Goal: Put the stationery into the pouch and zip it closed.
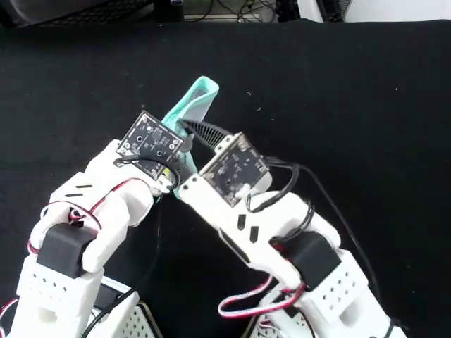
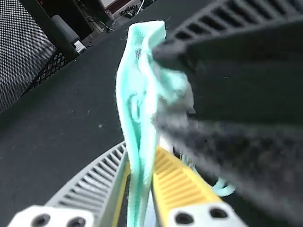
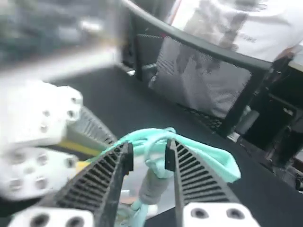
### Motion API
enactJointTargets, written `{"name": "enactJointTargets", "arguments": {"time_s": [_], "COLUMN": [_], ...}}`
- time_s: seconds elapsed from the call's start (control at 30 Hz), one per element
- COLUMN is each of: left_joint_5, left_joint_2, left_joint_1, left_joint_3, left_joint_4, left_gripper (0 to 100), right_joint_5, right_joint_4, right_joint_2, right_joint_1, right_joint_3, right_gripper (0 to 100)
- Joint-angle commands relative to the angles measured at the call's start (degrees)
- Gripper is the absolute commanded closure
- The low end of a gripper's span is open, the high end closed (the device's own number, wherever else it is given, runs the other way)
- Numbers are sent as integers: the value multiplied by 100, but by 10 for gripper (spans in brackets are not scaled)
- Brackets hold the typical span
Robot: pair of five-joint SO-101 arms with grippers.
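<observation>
The left hand is clamped on the mint pouch, which is held raised between the arms. The wrists hide its lower part, and its contents cannot be made out. The right hand is part open around the pouch's edge. The surface is black, with a mesh panel behind it.

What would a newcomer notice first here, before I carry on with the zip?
The mint-green pouch, held up on edge over the middle of the black table, draws the eye first. Both arms crowd in on it from the near side: the left gripper is clamped on the pouch's edge, and the right gripper sits close against the pouch beside it.
</observation>
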Motion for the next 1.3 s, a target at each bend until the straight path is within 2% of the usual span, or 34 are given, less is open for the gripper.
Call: {"name": "enactJointTargets", "arguments": {"time_s": [0.0,0.3,0.37,0.47,0.6,0.73,0.83,1.0,1.27], "left_joint_5": [62,53,53,53,53,53,53,53,53], "left_joint_2": [158,158,158,158,158,158,158,158,158], "left_joint_1": [57,48,48,48,48,40,40,48,48], "left_joint_3": [251,259,259,259,259,259,259,259,259], "left_joint_4": [132,123,123,123,123,123,123,123,123], "left_gripper": [970,970,970,970,970,970,970,970,970], "right_joint_5": [44,79,97,510,800,809,765,527,563], "right_joint_4": [-554,-633,-633,-651,-659,-659,-721,-1319,-1714], "right_joint_2": [-75,-127,-119,-119,-119,-119,-127,-127,-84], "right_joint_1": [290,316,316,316,316,360,668,1116,1134], "right_joint_3": [198,224,224,233,259,259,268,576,796], "right_gripper": [869,876,913,966,984,984,985,985,985]}}
